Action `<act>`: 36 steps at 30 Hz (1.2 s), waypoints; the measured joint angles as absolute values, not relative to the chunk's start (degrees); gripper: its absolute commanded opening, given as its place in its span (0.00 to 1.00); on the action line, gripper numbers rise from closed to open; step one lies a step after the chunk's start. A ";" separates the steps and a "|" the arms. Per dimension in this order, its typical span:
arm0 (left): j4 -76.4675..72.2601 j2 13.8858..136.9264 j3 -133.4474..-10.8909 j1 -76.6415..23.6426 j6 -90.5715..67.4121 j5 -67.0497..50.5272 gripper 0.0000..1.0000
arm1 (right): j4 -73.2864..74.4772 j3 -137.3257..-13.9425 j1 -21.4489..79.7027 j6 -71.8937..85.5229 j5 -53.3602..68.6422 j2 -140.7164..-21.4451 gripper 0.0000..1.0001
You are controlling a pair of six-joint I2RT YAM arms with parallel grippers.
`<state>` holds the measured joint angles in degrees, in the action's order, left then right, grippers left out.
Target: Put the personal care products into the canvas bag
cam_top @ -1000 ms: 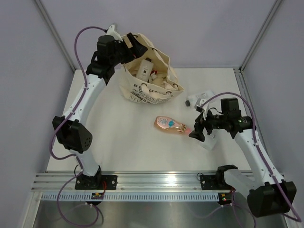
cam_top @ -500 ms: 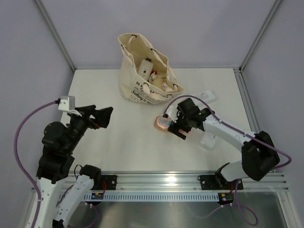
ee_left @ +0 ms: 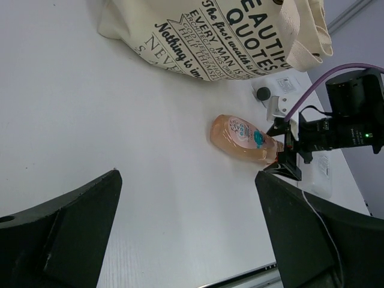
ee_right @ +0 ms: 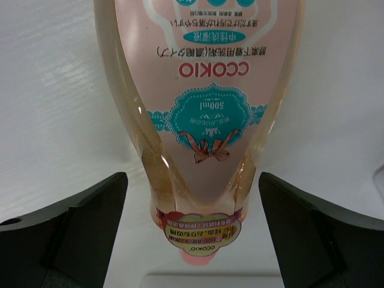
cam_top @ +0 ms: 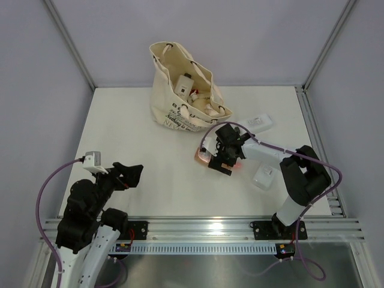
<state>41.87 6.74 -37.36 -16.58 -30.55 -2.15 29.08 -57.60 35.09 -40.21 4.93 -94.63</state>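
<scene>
**Left arm drawn back, right tool spread over the pink bottle**

Half a second ago the left tool [cam_top: 129, 175] hung further out over the table [cam_top: 138, 138]. Now it sits closer to the near left corner, its jaws wide apart and holding nothing. The right arm has folded in closer. Its tool [ee_right: 192, 204] still stands over the neck end of the pink bottle [cam_top: 203, 157], with fingers [ee_right: 66, 222] spread on either side and not touching it. The bottle lies flat in the same spot as before, a little right of the table's middle.

One canvas bag [cam_top: 180, 108] stands at the far edge, unmoved, mouth open. At least three products show inside it, one of them a white bottle [cam_top: 183, 86].

Three products lie on the table: the one pink bottle and two flat white packs. One pack [cam_top: 259, 122] is toward the far right corner, the other [cam_top: 264, 176] by the right edge.
</scene>
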 measured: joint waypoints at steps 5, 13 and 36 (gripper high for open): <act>41.95 6.87 -37.34 -16.60 -31.14 -2.17 0.99 | 29.41 -61.10 35.09 -41.67 6.00 -100.38 0.57; 41.95 6.85 -37.34 -16.58 -31.57 -2.20 0.99 | 31.57 -60.71 35.07 -42.35 10.24 -99.04 0.00; 42.41 5.48 -37.32 -16.60 -32.56 -2.17 0.99 | 55.61 -105.14 35.20 -33.85 22.87 -82.94 0.00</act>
